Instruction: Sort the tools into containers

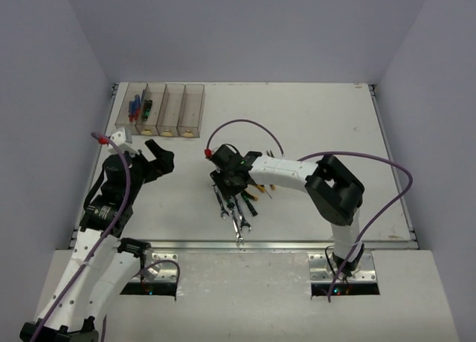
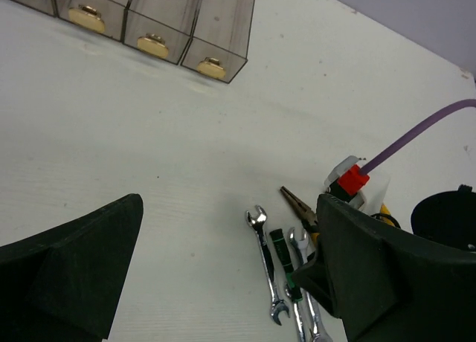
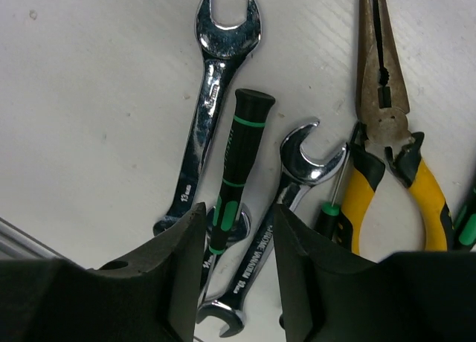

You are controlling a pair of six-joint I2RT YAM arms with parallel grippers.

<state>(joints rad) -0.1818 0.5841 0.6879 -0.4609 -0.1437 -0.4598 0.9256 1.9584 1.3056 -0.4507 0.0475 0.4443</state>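
Right gripper (image 3: 239, 219) stands half-narrowed astride 1 green-black screwdriver (image 3: 242, 134), wrenches (image 3: 212, 82) crowding both sides; left gripper (image 2: 229, 208) gapes wide over open table (image 2: 149, 134), near 4 bins (image 1: 193, 108).

White table (image 1: 320, 126) fills the middle, faintly grained. Pale grey walls box it in: far wall (image 1: 245, 30), left wall (image 1: 37, 97), right wall (image 1: 446, 97). A metal rail (image 1: 297, 245) lines the near edge, with metal plates (image 1: 318, 262) just nearer.

The longer wrench (image 3: 212, 97) is stamped "13"; the shorter wrench (image 3: 297, 171) beside it, "CHROME VANADIUM".
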